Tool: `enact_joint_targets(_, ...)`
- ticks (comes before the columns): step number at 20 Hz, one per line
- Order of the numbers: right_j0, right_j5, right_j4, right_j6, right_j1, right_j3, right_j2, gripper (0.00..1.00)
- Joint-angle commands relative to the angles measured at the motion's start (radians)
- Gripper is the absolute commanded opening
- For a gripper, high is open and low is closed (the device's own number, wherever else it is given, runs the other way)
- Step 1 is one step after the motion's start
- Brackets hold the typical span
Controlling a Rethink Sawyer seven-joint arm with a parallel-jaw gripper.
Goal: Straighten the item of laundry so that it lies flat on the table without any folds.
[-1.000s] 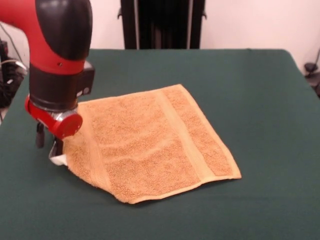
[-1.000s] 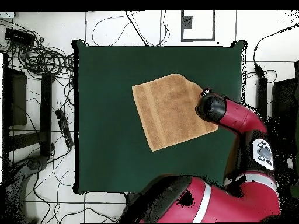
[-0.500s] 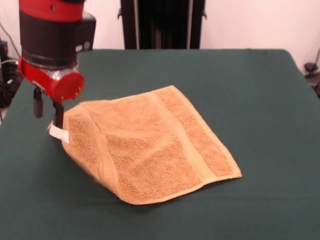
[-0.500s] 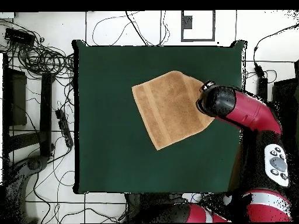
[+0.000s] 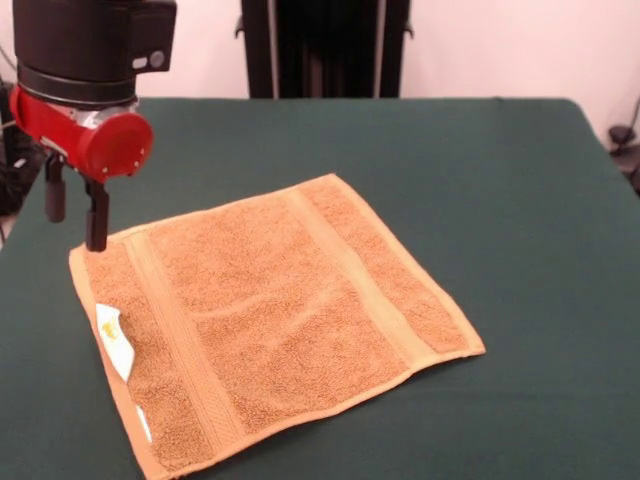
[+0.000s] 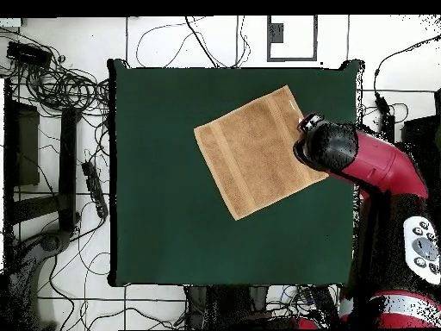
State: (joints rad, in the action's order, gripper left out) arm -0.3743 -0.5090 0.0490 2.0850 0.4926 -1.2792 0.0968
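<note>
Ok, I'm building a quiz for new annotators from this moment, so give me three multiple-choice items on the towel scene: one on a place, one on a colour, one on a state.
1. Where is the gripper relative to the towel in the front view?
A. over its middle
B. at its far left corner
C. at its right corner

2. What colour is the table?
A. dark green
B. white
C. blue

3. How does the towel lie?
A. rolled up
B. folded in half
C. spread open, nearly flat

Key: 1 B, the gripper hangs at the far left corner of the towel. 2 A, the table is dark green. 3 C, all four corners show, with the white tag on the left edge and only faint ripples.
</note>
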Motion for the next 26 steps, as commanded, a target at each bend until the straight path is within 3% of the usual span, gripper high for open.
enact_joint_targets(1, -0.007, -0.020, 0.072, -0.128, -0.047, -0.078, -0.168, 1.00)
enact_joint_targets(6, -0.045, -0.011, 0.091, -0.123, -0.065, -0.084, -0.221, 1.00)
enact_joint_targets(26, 0.013, -0.007, 0.186, -0.029, -0.068, -0.024, -0.160, 1.00)
